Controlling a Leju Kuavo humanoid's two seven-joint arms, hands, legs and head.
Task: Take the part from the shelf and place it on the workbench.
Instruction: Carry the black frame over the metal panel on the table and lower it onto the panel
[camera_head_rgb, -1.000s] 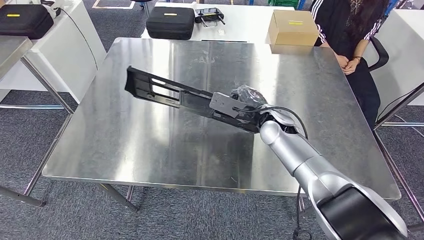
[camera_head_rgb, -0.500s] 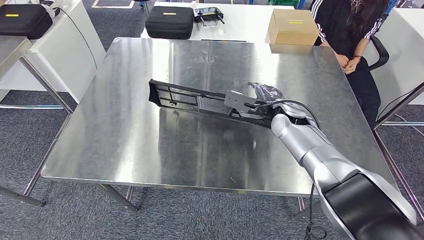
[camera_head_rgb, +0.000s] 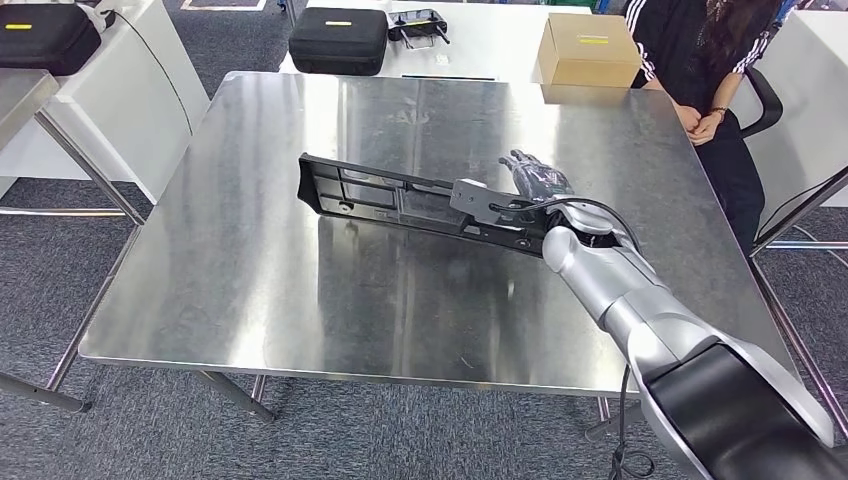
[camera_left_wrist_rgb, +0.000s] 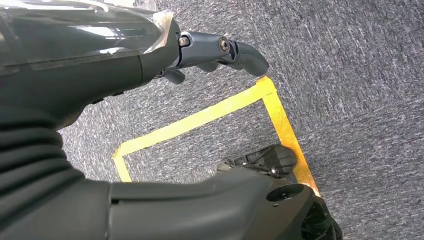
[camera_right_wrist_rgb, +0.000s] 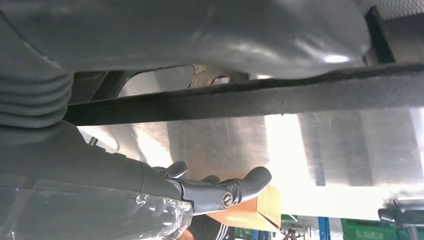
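Nearest us, our left hand (camera_left_wrist_rgb: 220, 50) hangs over the carpet, fingers loosely curled with nothing in them. Further out, our right hand (camera_head_rgb: 535, 180) reaches over the workbench (camera_head_rgb: 250, 290), fingers extended past the part (camera_head_rgb: 420, 200) — whether they grip it or have let go, we cannot tell. The long black part looks to stand tilted on its long edge on the steel top, near its middle, so we judge this the release step. Next calls for lifting the hand clear without dragging the part — straight up, then back. Beyond sits a cardboard box (camera_head_rgb: 588, 50).
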